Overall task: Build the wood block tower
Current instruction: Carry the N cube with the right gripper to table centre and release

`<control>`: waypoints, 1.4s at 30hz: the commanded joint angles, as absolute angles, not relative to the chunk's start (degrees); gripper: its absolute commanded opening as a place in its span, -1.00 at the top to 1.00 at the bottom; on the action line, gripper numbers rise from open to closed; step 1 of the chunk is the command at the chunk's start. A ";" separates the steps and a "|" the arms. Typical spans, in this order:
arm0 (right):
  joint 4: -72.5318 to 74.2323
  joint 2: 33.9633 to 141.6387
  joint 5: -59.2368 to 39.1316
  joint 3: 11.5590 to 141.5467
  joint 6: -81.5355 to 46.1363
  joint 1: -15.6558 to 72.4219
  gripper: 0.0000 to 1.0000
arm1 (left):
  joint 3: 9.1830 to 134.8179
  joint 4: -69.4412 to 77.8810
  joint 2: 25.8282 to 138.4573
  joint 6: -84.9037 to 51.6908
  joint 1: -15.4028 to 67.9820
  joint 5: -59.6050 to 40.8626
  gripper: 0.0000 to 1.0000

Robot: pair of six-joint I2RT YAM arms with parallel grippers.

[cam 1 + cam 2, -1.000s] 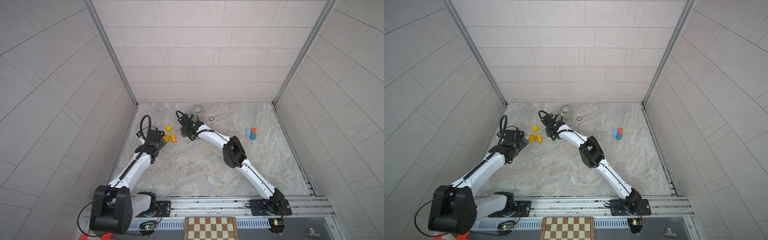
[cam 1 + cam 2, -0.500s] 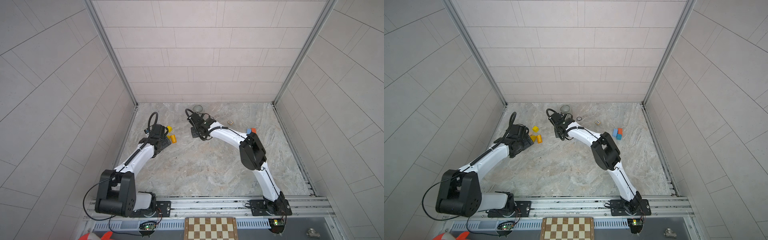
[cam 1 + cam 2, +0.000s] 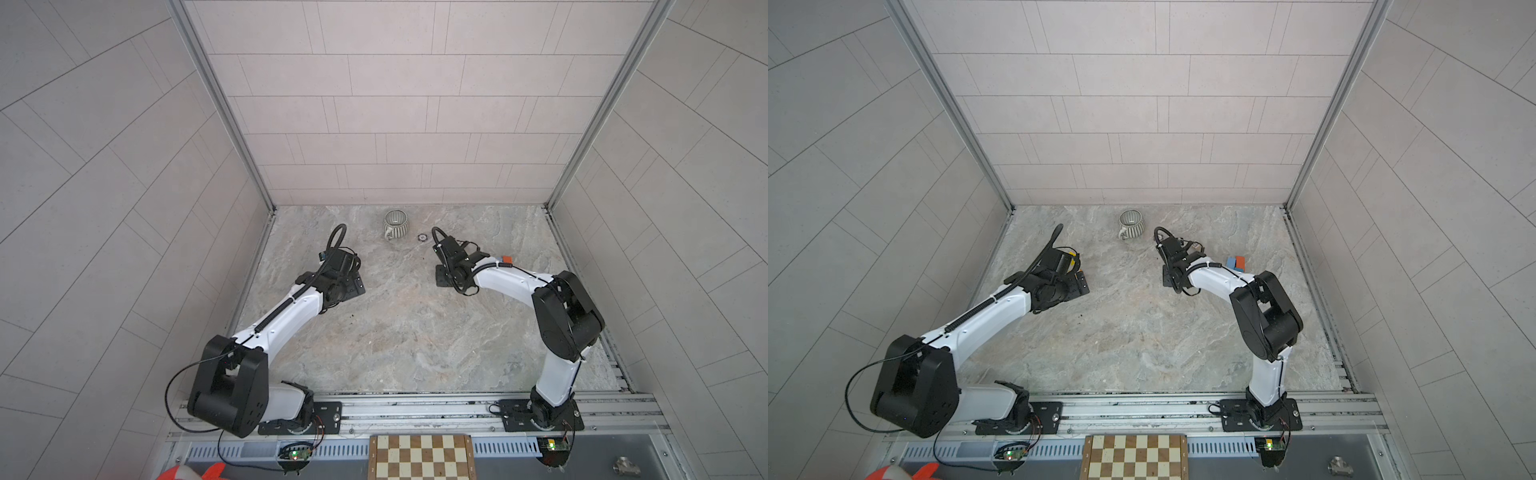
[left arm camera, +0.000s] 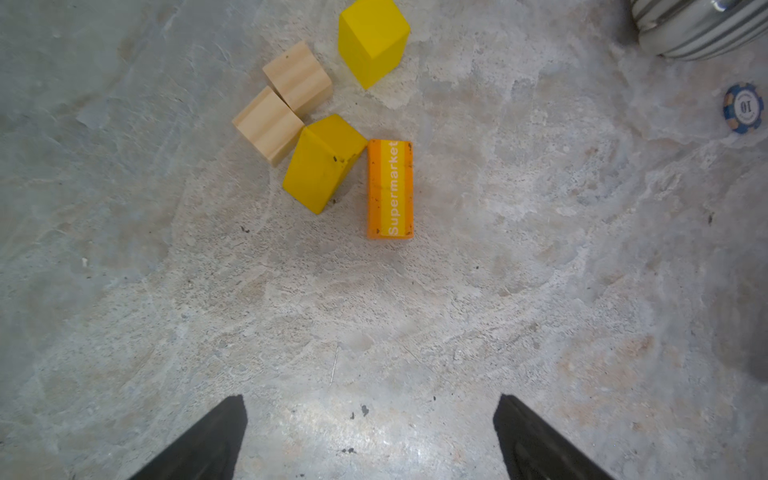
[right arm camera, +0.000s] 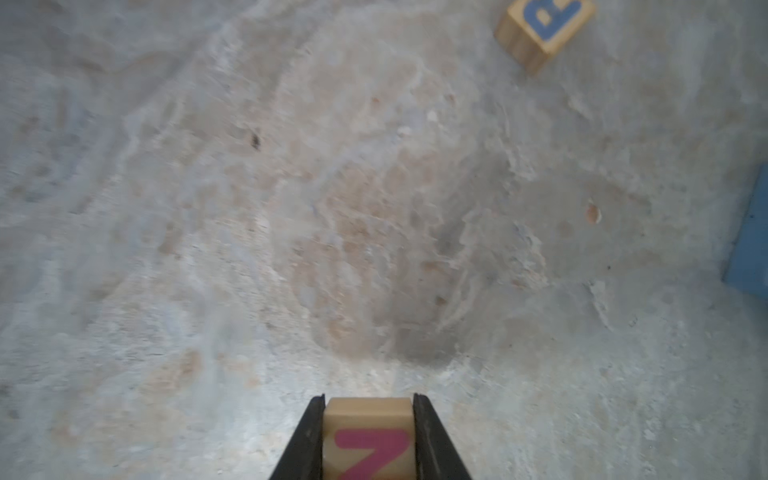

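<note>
Chessboard (image 3: 419, 457) at the front edge, brown & cream squares. Just behind it a metal rail (image 3: 415, 409) runs across the full width. Beyond the rail is a stone-look floor (image 3: 407, 332), grey w/ tan veins, matte. Farthest from the board is the back wall (image 3: 395, 104), pale beige rect. tiles w/ thin grout lines. Side walls (image 3: 104, 166) either side, same tile. Metal corner posts (image 3: 220, 104) at the wall joins. Light soft & even.
</note>
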State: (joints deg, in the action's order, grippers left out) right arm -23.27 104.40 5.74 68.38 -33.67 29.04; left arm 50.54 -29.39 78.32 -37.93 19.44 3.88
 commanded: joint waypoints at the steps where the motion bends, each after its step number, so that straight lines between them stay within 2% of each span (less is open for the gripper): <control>1: -18.86 102.47 4.99 66.06 -34.10 28.73 0.57 | 51.63 -30.37 79.44 -36.21 20.04 1.33 -1.00; 12: -16.44 105.79 3.99 64.92 -33.84 28.30 0.57 | 51.32 -29.75 81.04 -36.30 20.13 1.97 -1.00; 15: -16.36 106.64 3.95 65.21 -33.88 28.22 0.45 | 51.32 -29.10 81.60 -36.30 20.13 1.57 -1.00; 20: -16.35 107.57 3.80 65.34 -33.86 28.21 0.39 | 52.14 -29.52 82.03 -35.81 20.13 1.48 -1.00; 22: -16.26 107.90 3.70 65.30 -33.93 28.20 0.30 | 52.46 -30.05 82.02 -35.68 20.12 1.58 -1.00; 25: -16.32 108.12 3.36 65.24 -33.84 28.18 -0.01 | 53.15 -30.98 82.02 -35.49 20.05 1.50 -1.00; 29: -16.20 107.15 2.03 64.81 -33.93 27.71 -0.29 | 54.59 -32.62 81.15 -35.03 20.06 1.76 -1.00; 31: -16.09 105.94 0.70 64.35 -33.89 27.19 -0.34 | 56.24 -34.70 80.67 -34.62 20.08 1.99 -0.98; 33: -15.39 103.50 -0.53 63.02 -34.11 26.81 -0.36 | 58.61 -37.36 81.01 -34.48 20.04 2.55 -0.75; 34: -14.70 101.60 -1.58 61.83 -34.36 26.65 -0.37 | 60.01 -38.96 81.42 -34.45 19.93 2.49 -0.70; 42: -4.39 84.14 -8.68 46.67 -35.40 26.63 -0.40 | 75.14 -54.86 88.55 -29.33 18.14 4.84 -0.67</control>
